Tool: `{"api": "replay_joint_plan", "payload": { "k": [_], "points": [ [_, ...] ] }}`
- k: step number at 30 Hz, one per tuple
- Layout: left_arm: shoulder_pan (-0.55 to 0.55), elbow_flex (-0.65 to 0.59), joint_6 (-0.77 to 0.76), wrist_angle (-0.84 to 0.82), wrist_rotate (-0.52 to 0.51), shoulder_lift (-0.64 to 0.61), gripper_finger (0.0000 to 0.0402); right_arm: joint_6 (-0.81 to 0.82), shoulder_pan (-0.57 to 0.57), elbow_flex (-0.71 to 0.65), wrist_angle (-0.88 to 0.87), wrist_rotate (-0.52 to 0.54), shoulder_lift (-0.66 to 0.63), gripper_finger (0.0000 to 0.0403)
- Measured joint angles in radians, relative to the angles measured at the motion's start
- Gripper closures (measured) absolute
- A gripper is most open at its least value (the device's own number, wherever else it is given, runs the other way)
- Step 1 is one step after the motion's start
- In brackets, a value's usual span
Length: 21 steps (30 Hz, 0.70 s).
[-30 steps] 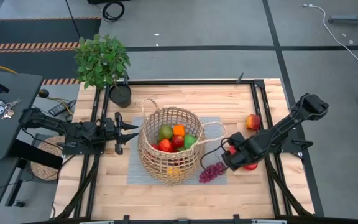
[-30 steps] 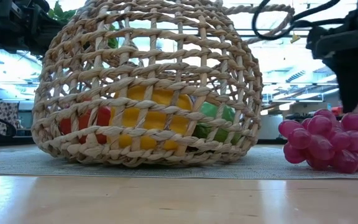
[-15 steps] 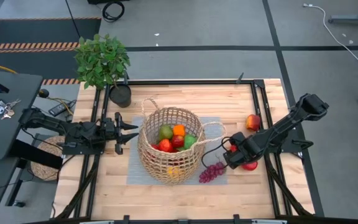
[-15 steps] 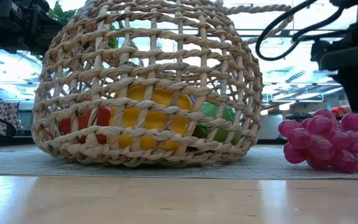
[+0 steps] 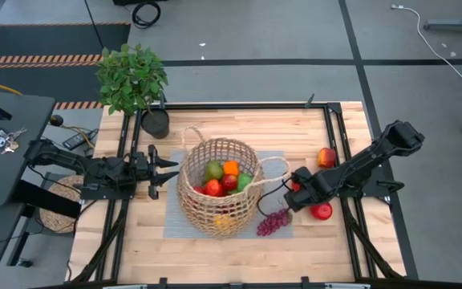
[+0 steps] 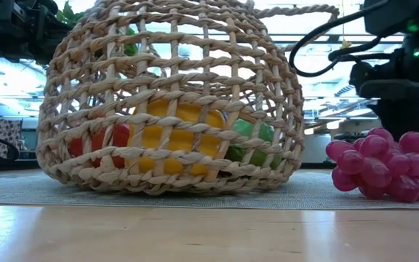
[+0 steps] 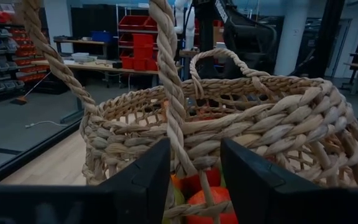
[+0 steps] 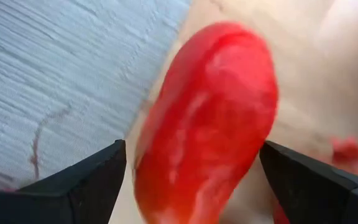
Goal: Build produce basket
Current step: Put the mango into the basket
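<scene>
No readable writing shows on basket (image 5: 219, 189) or produce (image 5: 274, 221).

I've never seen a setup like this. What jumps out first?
The big wicker basket mid-table, already filled with colourful produce. The left gripper waits open at its rim, the near handle between its fingers. The right gripper hovers open around a red fruit, near purple grapes.

Wooden table (image 5: 135, 233), grey mat (image 5: 171, 217), apples (image 5: 326, 157)
</scene>
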Motion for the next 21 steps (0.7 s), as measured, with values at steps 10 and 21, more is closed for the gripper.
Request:
{"api": "replay_joint_plan", "payload": {
  "k": [10,21],
  "points": [
    [0.0,0.0,0.0,0.0,0.0,0.0,0.0251,-0.099,0.004,-0.062,0.093,0.139,-0.001,0.003],
    [0.0,0.0,0.0,0.0,0.0,0.0,0.0249,-0.092,0.005,-0.168,0.254,0.141,0.0,0.0029]
  ]
}}
